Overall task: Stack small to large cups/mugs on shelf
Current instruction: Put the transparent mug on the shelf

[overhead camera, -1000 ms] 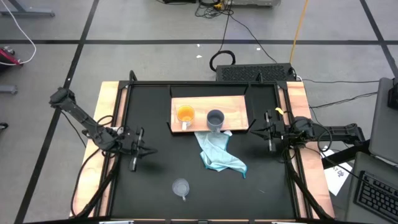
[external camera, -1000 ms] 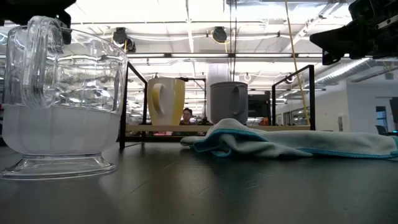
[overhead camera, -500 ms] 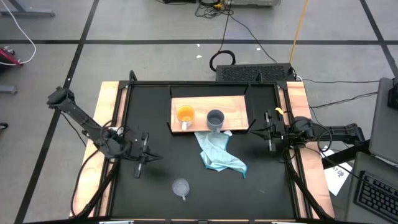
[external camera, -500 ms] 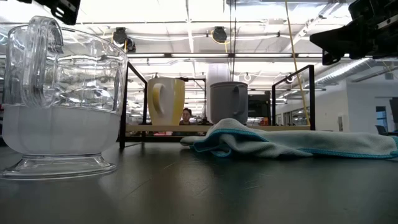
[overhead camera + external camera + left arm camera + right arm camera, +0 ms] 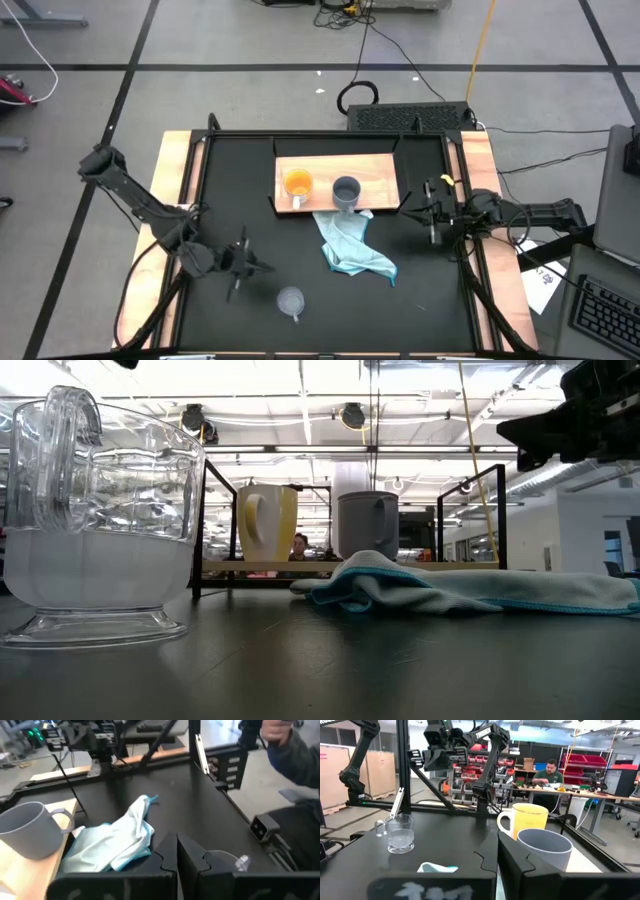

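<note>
High view: left gripper (image 5: 243,266) pinched closed just left of the glass cup (image 5: 291,301).
Right gripper (image 5: 432,213) (also closed) waits right of the shelf (image 5: 375,170).

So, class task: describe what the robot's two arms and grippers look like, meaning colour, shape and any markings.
Both arms are dark, slim and jointed. The left gripper and right gripper each end in two black fingers with stepped inner edges. The right arm carries a small yellow marking near its gripper. No cables can be made out along the arms themselves.
</note>
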You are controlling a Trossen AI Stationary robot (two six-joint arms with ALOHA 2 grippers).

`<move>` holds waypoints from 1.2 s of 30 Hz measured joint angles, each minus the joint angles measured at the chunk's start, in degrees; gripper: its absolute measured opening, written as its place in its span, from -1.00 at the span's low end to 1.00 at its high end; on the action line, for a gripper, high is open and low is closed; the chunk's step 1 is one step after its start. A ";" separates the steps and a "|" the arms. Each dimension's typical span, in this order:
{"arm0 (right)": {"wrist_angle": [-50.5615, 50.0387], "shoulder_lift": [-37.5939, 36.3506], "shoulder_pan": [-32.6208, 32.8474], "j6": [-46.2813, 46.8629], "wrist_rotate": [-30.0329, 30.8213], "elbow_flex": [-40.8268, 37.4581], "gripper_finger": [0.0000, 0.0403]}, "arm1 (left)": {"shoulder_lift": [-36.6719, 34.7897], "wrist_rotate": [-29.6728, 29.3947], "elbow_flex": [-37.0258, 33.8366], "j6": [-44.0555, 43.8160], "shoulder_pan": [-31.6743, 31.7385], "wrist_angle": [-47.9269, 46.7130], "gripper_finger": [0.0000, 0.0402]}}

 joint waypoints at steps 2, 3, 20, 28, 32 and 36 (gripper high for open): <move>1.71 0.02 0.00 0.05 0.03 -0.92 -1.00 | 1.33 0.50 1.66 -1.00 0.16 -1.30 -1.00; 2.83 0.02 -0.02 0.03 0.02 -1.14 -1.00 | 1.91 1.05 2.36 -1.82 0.44 -1.81 -1.00; 4.40 0.00 0.00 -0.39 0.00 -1.47 -1.00 | 13.82 12.92 12.31 -18.81 4.22 -8.79 -0.96; 4.40 0.00 -0.01 -0.46 0.00 -1.55 -1.00 | 20.27 17.15 19.61 -19.71 5.47 -16.39 -0.67; 4.40 0.00 0.00 -0.46 0.00 -1.58 -1.00 | 23.28 20.26 24.06 -22.97 7.22 -22.48 -0.45; 4.40 0.00 -0.02 -0.46 0.00 -1.58 -1.00 | 25.87 23.16 27.81 -24.73 9.44 -28.56 -0.22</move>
